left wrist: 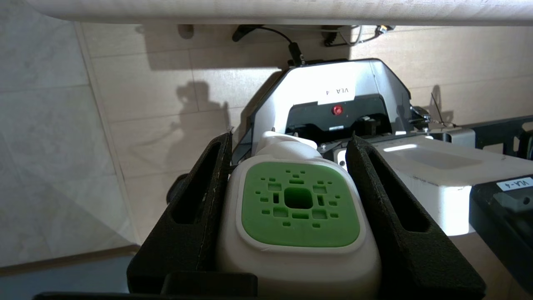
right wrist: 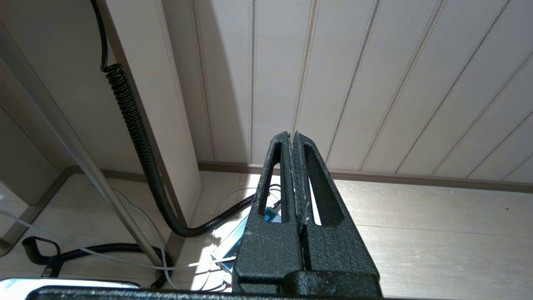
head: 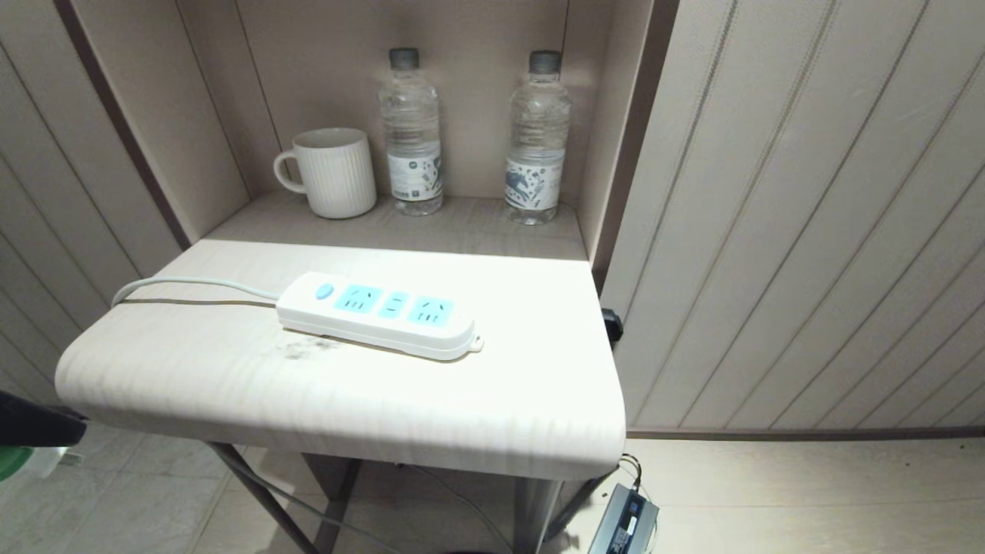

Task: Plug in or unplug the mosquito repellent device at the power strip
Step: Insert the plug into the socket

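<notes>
The white power strip (head: 381, 314) lies on the small table (head: 346, 408), cord running off to the left, and its three light-blue sockets are all empty. My left gripper (left wrist: 290, 139) is shut on the mosquito repellent device (left wrist: 297, 204), one black finger on each white side and the green vented face turned toward the wrist camera. In the head view only a dark part of the left arm (head: 35, 419) and a bit of the held device show, low at the left edge, below the table's front corner. My right gripper (right wrist: 292, 137) is shut on nothing, parked low near the floor and facing the wall panelling.
A white mug (head: 331, 171) and two clear water bottles (head: 412, 131) (head: 537, 137) stand in the niche behind the table. Under the table are its legs and cables. A black adapter (head: 627, 523) lies on the floor at the right. My own base (left wrist: 333, 96) is below the held device.
</notes>
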`<state>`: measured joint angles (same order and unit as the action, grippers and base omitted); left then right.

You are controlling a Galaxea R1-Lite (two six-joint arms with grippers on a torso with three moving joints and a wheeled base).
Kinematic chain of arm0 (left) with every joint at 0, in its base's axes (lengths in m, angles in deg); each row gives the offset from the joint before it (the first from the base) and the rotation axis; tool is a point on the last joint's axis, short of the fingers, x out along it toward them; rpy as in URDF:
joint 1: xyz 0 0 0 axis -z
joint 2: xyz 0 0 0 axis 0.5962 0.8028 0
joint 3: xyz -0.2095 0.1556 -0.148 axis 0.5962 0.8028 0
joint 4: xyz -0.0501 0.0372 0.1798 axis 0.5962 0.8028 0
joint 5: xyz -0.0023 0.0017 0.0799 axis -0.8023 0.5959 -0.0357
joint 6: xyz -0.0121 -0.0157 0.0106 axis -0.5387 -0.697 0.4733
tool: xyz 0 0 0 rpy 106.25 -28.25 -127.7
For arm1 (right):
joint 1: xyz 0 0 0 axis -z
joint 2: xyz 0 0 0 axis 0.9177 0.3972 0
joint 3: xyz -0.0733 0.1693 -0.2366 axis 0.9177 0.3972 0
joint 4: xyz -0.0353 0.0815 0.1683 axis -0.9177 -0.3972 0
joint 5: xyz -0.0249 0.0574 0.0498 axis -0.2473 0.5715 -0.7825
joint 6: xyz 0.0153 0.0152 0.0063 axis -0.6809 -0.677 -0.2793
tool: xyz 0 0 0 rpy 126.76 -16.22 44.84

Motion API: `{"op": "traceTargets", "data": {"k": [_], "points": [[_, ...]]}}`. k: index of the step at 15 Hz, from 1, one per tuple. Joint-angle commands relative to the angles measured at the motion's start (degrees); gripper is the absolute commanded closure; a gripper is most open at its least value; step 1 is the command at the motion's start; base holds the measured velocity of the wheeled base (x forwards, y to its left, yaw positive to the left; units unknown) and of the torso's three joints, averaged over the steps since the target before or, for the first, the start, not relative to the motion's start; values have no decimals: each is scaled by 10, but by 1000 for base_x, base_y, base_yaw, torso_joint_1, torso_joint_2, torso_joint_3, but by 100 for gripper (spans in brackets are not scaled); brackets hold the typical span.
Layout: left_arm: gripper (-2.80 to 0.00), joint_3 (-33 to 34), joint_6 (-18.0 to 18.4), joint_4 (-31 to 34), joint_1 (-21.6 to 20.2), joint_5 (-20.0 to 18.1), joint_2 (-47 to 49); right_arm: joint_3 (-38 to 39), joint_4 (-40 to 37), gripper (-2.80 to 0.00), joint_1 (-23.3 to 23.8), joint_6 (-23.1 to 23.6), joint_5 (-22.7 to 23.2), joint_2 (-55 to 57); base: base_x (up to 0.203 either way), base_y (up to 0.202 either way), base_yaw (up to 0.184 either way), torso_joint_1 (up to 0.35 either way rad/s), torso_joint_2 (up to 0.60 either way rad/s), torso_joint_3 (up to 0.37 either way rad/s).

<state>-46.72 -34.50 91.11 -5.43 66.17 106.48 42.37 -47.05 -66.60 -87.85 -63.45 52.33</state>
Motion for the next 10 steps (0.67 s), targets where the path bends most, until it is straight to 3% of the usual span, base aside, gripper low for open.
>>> {"op": "traceTargets", "data": {"k": [1, 5, 10], "points": [[0, -4, 0, -3, 0, 1, 7, 0, 0, 0, 0, 1, 0, 0, 0, 0, 0, 0, 0, 0], [0, -9, -1, -4, 0, 2, 13, 0, 0, 0, -1, 2, 2, 0, 0, 0, 0, 5, -20, -13], [0, -22, 0, 8, 0, 6, 8, 0, 0, 0, -1, 2, 2, 0, 0, 0, 0, 120, -371, -248]]}}
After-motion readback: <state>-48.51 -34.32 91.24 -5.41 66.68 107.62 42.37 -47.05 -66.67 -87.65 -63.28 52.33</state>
